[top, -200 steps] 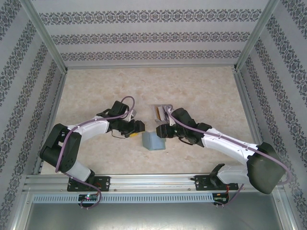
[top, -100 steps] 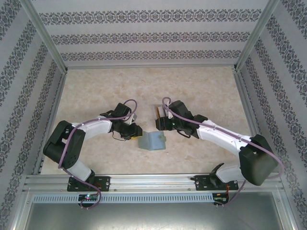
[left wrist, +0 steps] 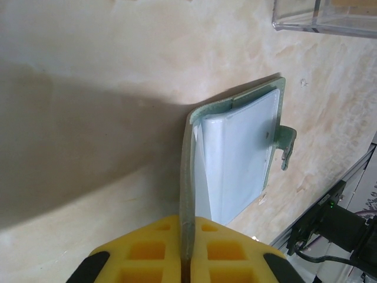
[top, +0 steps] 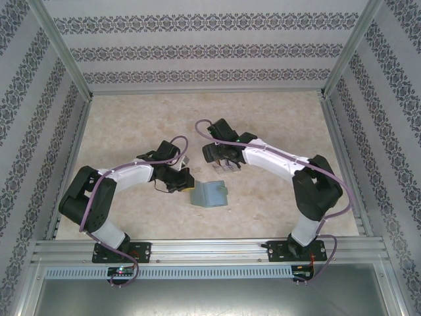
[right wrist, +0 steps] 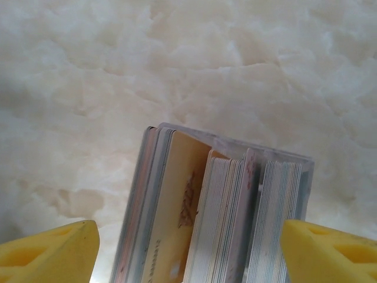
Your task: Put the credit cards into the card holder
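Observation:
The card holder (top: 210, 194) is a sage-green wallet lying open in the middle of the table, its pale pocket side (left wrist: 241, 153) facing up. One green flap stands on edge, and my left gripper (left wrist: 187, 259) is shut on that flap; from above the left gripper (top: 187, 182) sits at the wallet's left side. The credit cards (right wrist: 200, 218) stand packed on edge in a clear rack (top: 227, 166), a tan-orange card (right wrist: 171, 206) facing out. My right gripper (right wrist: 188, 253) hangs open over them, a yellow fingertip at each side, touching nothing.
The clear rack's corner (left wrist: 324, 15) shows beyond the wallet in the left wrist view. The table's metal front rail (top: 210, 250) runs behind the arm bases, and patterned walls close in the other three sides. Bare marble-look table (top: 276, 118) lies at the back.
My left gripper has closed on the wallet's flap. My right arm has pulled back from the wallet to above the card rack and spread its jaws wider.

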You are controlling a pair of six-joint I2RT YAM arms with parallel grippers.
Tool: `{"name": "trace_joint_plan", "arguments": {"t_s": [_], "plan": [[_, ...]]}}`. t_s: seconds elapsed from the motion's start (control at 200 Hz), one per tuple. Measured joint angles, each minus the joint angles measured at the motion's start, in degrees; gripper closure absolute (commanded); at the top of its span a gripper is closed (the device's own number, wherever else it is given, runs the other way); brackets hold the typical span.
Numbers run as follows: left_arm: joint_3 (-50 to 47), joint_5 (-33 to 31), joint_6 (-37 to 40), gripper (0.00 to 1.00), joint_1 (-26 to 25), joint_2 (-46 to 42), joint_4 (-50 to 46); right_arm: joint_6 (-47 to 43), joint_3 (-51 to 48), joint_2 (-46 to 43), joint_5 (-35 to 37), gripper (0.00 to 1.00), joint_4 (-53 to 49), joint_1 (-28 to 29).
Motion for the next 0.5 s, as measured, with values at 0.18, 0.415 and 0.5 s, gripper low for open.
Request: {"name": "trace_joint_plan", "arguments": {"t_s": [0.18, 0.415, 0.5], "plan": [[-0.26, 0.04, -0.52, 0.93, 0.0, -0.13, 0.02, -4.31, 1.88, 3.13, 3.93, 0.17, -1.77, 0.07], [-0.26, 0.46, -0.85, 0.93, 0.0, -0.11, 0.02, -5.29, 2.51, 2.97, 3.63, 0.18, -3.21, -1.11], [-0.26, 0.48, -0.87, 0.93, 0.0, -0.11, 0.02, -4.9, 2.56, 2.73, 2.99, 0.18, -3.69, -1.55]]}}
